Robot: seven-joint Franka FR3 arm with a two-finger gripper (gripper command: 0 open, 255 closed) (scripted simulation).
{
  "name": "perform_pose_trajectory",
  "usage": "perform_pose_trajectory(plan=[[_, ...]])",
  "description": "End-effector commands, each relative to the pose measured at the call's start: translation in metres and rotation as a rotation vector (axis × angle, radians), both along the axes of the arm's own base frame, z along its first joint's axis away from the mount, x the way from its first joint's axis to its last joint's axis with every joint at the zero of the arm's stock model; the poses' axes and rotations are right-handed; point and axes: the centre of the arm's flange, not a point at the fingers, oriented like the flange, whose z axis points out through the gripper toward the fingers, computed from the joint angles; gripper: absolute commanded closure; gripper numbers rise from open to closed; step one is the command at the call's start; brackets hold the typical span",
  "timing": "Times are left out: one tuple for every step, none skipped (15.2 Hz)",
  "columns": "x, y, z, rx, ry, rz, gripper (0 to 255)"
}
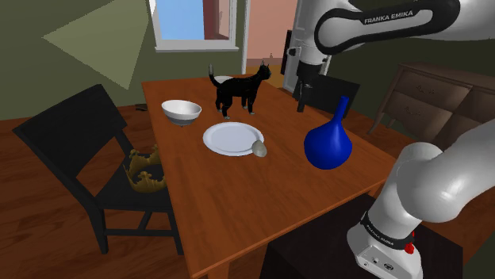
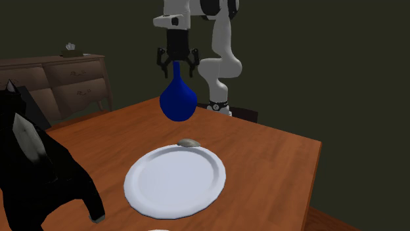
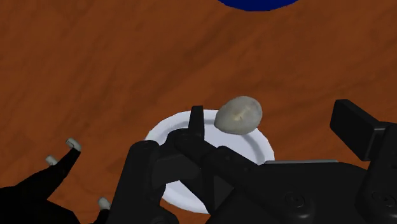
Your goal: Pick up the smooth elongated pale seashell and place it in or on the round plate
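Gripper: black two-finger gripper [image 2: 176, 65] spread wide, empty, ready to straddle
Seashell: smooth pale grey oval seashell [image 2: 188, 142] touching rim of round white plate [image 2: 152, 191], outside it, not yet lifted
Height: well above plate, probably clearing blue bulbous vase [image 2: 177, 102]

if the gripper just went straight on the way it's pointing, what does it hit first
Most likely the pale seashell: in the wrist view it lies ahead of the open gripper, at the white plate's rim. It sits off-centre, so the gripper might reach the wooden table beside it instead.
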Motion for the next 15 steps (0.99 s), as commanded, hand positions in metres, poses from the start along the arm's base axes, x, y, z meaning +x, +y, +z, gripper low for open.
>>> perform_pose_trajectory(plan=[[0.019,0.003,-0.021,0.003,0.015,0.113,0],[0.027,0.006,-0.031,0.006,0.022,0.167,0],[0.036,0.010,-0.041,0.008,0.030,0.220,0],[0.044,0.013,-0.052,0.010,0.038,0.273,0],[0.052,0.018,-0.062,0.012,0.045,0.326,0],[0.059,0.022,-0.073,0.014,0.053,0.380,0],[0.066,0.027,-0.083,0.017,0.061,0.433,0],[0.073,0.033,-0.094,0.019,0.068,0.486,0],[0.079,0.039,-0.105,0.021,0.076,0.539,0],[0.085,0.045,-0.115,0.023,0.083,0.593,0],[0.091,0.051,-0.126,0.025,0.091,0.646,0],[0.096,0.058,-0.137,0.028,0.099,0.699,0],[0.101,0.065,-0.147,0.030,0.106,0.752,0],[0.101,0.067,-0.149,0.030,0.108,0.761,0],[0.101,0.067,-0.154,0.030,0.108,0.761,0]])
